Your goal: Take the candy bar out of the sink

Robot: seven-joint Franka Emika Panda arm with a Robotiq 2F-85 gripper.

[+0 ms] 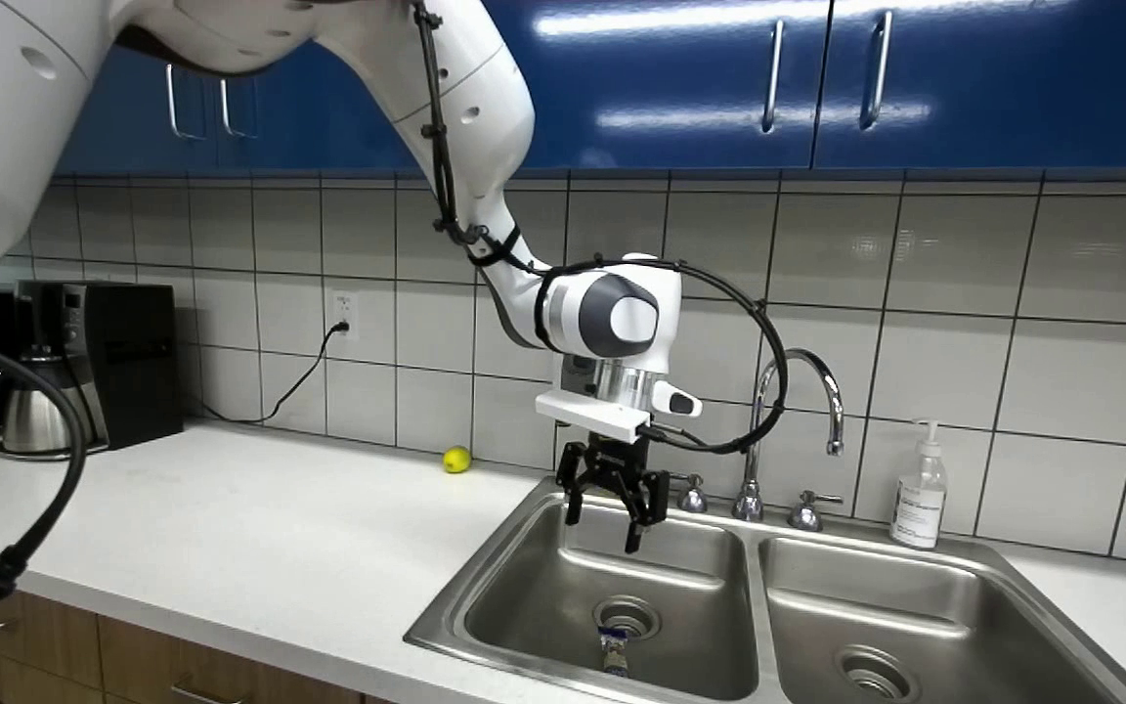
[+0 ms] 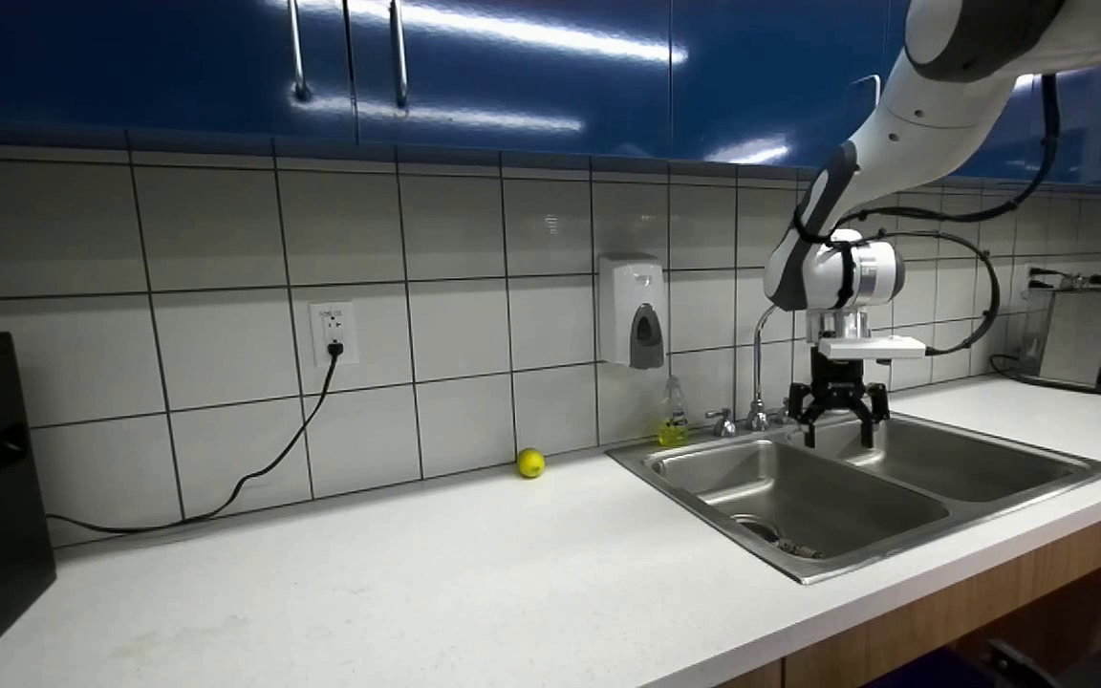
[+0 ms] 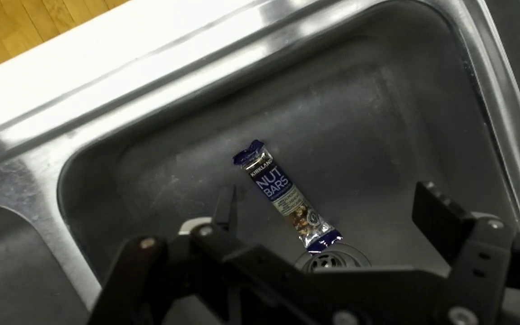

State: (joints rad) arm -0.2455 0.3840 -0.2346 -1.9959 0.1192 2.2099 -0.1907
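Observation:
The candy bar, a nut bar in a blue and silver wrapper [image 3: 285,194], lies flat on the bowl's floor in the wrist view. One end reaches the edge of the round drain. It shows small in both exterior views, as a candy bar [image 1: 613,652] in front of the drain and as a dark candy bar [image 2: 799,549]. The sink [image 1: 761,626] is stainless steel with two bowls; it also shows in an exterior view [image 2: 847,506]. My gripper [image 1: 603,528] is open and empty, pointing down above the bowl's back part, well above the bar. Its spread fingers [image 3: 327,198] show in the wrist view.
The curved faucet [image 1: 829,391] stands beside the gripper, with handles at the sink's back. A soap bottle [image 1: 918,494] stands behind the right bowl. A yellow ball [image 1: 456,460] sits on the counter [image 1: 280,518] near the wall. A dispenser [image 2: 632,311] hangs there.

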